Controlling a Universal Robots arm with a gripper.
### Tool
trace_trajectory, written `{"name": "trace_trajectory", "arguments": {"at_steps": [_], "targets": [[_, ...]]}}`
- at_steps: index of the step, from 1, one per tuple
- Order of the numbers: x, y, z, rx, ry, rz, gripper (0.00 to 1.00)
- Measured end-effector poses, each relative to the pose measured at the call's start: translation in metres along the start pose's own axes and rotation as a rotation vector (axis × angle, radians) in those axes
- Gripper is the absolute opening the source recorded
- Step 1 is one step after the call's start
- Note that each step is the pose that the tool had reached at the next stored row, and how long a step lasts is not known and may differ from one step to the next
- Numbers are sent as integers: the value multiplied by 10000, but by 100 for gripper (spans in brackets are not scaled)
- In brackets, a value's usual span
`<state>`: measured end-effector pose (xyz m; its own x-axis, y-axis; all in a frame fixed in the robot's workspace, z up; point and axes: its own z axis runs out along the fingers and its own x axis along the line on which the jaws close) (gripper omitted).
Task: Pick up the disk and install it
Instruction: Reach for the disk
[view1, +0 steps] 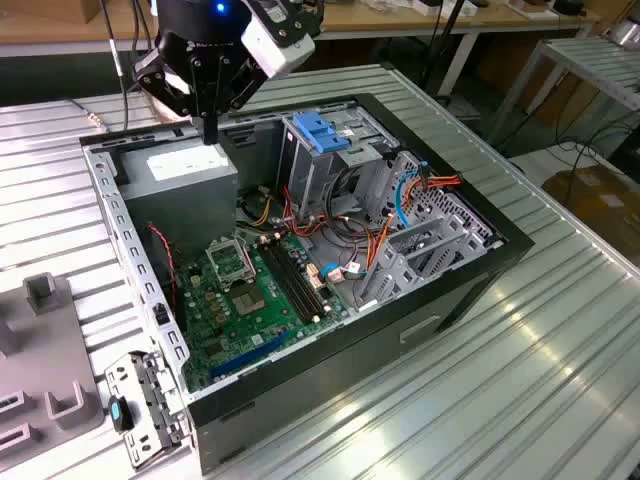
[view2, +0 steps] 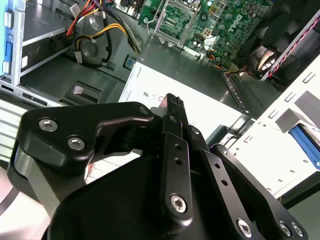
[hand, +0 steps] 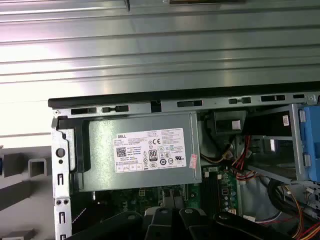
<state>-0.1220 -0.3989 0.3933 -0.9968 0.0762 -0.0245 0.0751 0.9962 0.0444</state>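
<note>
My gripper (view1: 210, 132) hangs just above the grey power supply (view1: 190, 172) in the back corner of the open computer case (view1: 300, 250), at the exterior view's left. Its fingers are shut together with nothing between them; in the second wrist view the gripper (view2: 173, 101) points down at the power supply's pale top (view2: 210, 100). A bright blue rail (view2: 304, 144) shows among pale fixture blocks outside the case wall. It looks like the disk's side rail, but the rest is cut off. The metal drive bay (view1: 345, 165) stands at the case's far side.
A light-blue latch plate (view1: 322, 130) tops the drive bay. Loose red, orange and blue cables (view1: 385, 215) lie between the bay and the green motherboard (view1: 245, 295). A grey fixture tray (view1: 40, 370) and a metal bracket (view1: 145, 400) sit on the ribbed table (view1: 540, 350).
</note>
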Motion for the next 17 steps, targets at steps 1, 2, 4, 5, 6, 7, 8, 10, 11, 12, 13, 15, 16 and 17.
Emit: {"name": "trace_trajectory", "arguments": {"at_steps": [1,2,4,5,6,7,8,10,11,12,13,15,16,17], "targets": [[0,0,0,0,0,0,11],[1,0,0,0,0,0,11],[4,0,-1,1,0,0,11],[6,0,0,1,0,0,11],[7,0,0,0,0,1,11],[9,-1,0,0,0,0,11],[11,-1,-1,1,0,1,11],[15,-1,0,1,0,1,11],[17,-1,0,0,0,0,11],[18,-1,-1,1,0,0,11],[20,-1,0,0,0,0,11],[23,-2,-1,1,0,0,11],[24,-2,-1,1,0,0,11],[27,-2,-1,1,0,0,11]]}}
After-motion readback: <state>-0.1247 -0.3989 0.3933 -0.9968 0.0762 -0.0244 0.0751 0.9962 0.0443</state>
